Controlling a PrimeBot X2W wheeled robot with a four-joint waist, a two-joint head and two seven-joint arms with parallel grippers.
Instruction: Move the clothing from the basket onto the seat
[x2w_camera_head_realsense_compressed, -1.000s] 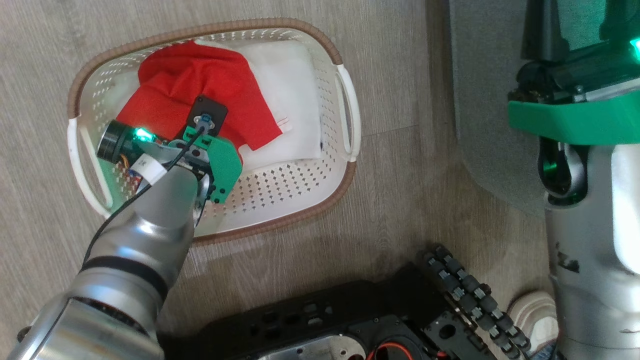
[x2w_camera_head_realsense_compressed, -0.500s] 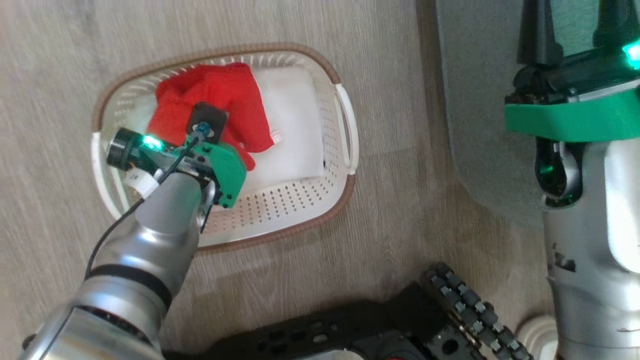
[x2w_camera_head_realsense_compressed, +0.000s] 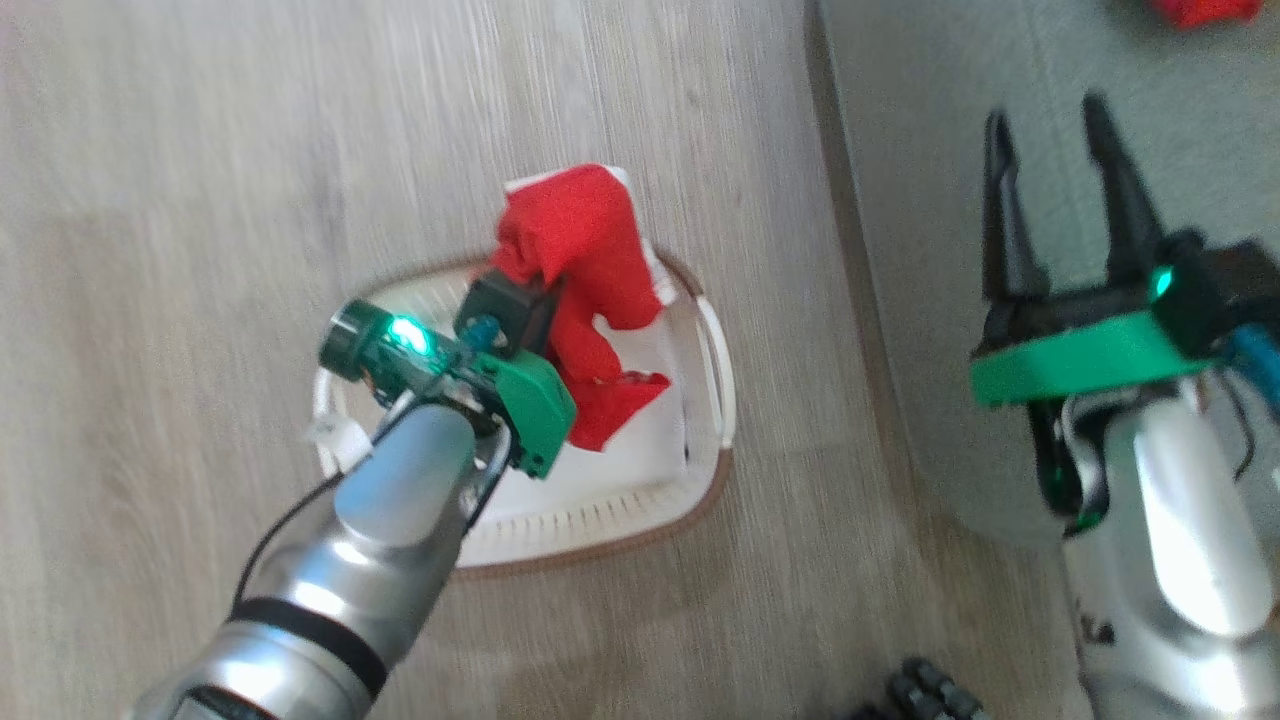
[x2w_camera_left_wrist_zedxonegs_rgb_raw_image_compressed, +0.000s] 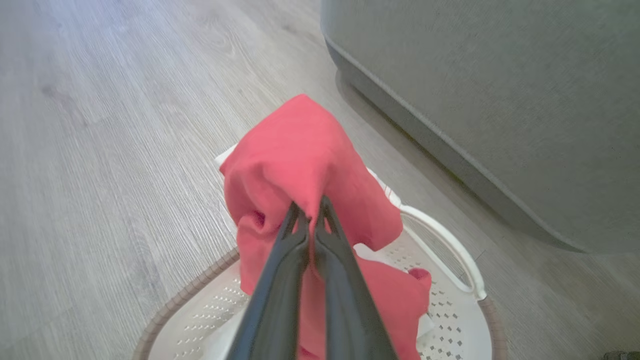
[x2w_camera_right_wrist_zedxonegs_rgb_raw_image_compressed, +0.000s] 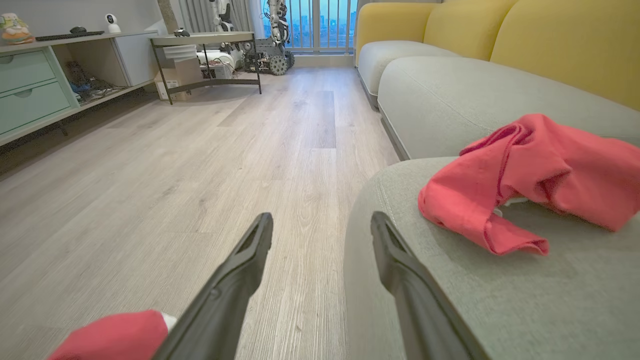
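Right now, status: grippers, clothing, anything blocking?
Left gripper shut on red garment, hanging over basket. Right gripper open, empty. Second garment lies on seat. Nothing in the way.

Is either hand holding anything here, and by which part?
The left hand pinches a bunched fold of the red garment; the right hand is open and empty.

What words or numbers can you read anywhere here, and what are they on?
No words, numbers or signs can be read here.
White tag on the left arm: too blurred to tell if it has writing.
Box under the far table: too small to read.
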